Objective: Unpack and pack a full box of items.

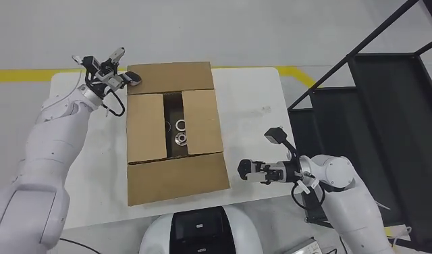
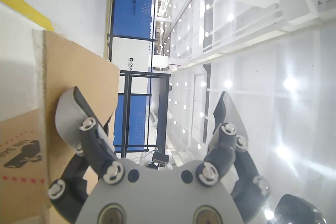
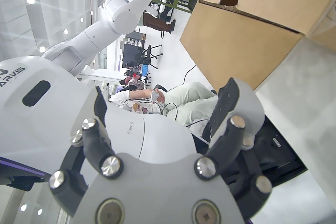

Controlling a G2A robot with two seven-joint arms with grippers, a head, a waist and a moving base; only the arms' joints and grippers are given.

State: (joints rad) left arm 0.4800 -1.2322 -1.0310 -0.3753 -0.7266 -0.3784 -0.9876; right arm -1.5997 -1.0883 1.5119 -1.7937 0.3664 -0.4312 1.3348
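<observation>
Left jaws spread, seemingly touching box (image 1: 145, 129).

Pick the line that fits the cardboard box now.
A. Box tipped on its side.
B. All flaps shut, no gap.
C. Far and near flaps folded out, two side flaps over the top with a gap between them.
C: in the top view the box has its far flap and near flap spread outward, and a dark gap between the side flaps shows round metal items.
</observation>
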